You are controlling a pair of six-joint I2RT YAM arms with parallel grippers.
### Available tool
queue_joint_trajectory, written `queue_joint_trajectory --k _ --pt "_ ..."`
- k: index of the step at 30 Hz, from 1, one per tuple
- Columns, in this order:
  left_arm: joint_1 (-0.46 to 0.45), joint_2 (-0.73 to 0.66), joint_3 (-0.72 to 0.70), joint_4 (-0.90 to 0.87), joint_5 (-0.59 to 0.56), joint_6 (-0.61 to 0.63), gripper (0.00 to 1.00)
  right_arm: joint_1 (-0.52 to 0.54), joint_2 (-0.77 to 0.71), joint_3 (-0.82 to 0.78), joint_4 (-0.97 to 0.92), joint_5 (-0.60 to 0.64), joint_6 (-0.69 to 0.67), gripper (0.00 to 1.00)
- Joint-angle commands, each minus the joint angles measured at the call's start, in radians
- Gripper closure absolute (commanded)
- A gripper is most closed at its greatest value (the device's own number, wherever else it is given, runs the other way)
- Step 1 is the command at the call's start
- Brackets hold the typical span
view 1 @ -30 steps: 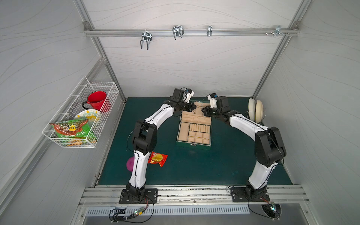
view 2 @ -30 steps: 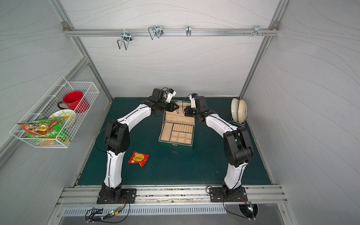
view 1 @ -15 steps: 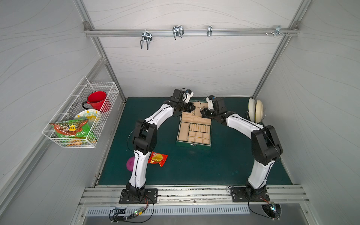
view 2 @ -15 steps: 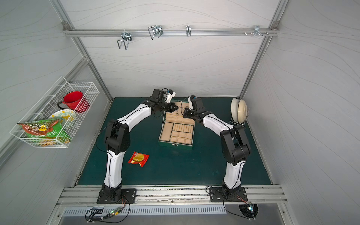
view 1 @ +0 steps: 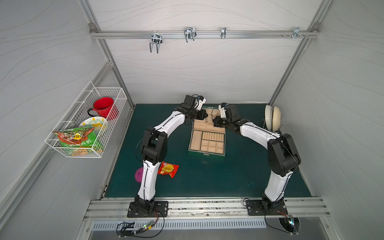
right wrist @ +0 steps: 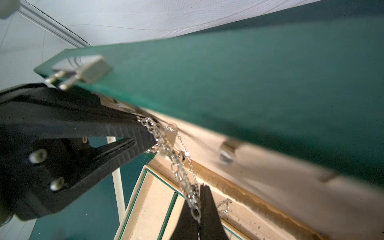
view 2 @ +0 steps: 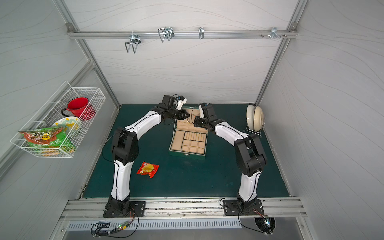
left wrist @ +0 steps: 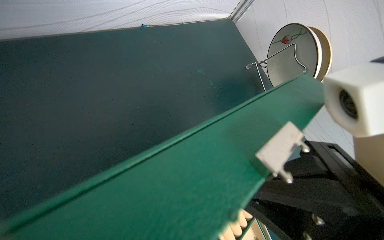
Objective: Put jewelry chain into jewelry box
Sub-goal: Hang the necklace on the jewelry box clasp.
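The dark green jewelry box (view 1: 205,155) (view 2: 187,154) stands open mid-mat, beige compartments showing, its lid (right wrist: 249,83) (left wrist: 166,176) raised at the far end. The silvery jewelry chain (right wrist: 176,166) hangs in loose strands in front of the lid's beige lining, past a small hook. My left gripper (right wrist: 150,139) (view 1: 204,117) is shut on the chain's upper end at the lid's left side. My right gripper (right wrist: 199,187) (view 1: 215,120) is shut on its lower end, just above the tray's back compartments. In the left wrist view the lid hides my left jaws and the chain.
A red snack packet (view 1: 168,169) and a purple ball (view 1: 138,174) lie near the left arm's base. Plates stand in a wire rack (view 1: 272,117) at the back right. A wire basket (view 1: 87,122) with a red mug hangs on the left wall.
My right gripper has moved left, closer to the lid and to my left gripper. The left arm has stayed in place.
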Motion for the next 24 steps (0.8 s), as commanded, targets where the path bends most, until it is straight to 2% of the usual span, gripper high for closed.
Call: queue_joint_trajectory --k 1,8,17,24 --pt "0.013 0.017 0.023 0.034 -0.033 -0.001 1.00 0.007 -0.001 0.001 -0.023 0.018 0.007 0.90" --pt "0.013 0.021 0.023 0.040 -0.039 -0.003 1.00 0.008 0.006 0.004 -0.025 0.060 0.005 0.86" --pt "0.013 0.024 0.020 0.053 -0.040 -0.005 1.00 0.009 -0.011 -0.017 0.003 0.082 -0.013 0.67" --pt "0.013 0.025 0.008 0.084 -0.026 -0.016 1.00 0.009 -0.021 -0.039 0.060 0.043 -0.027 0.65"
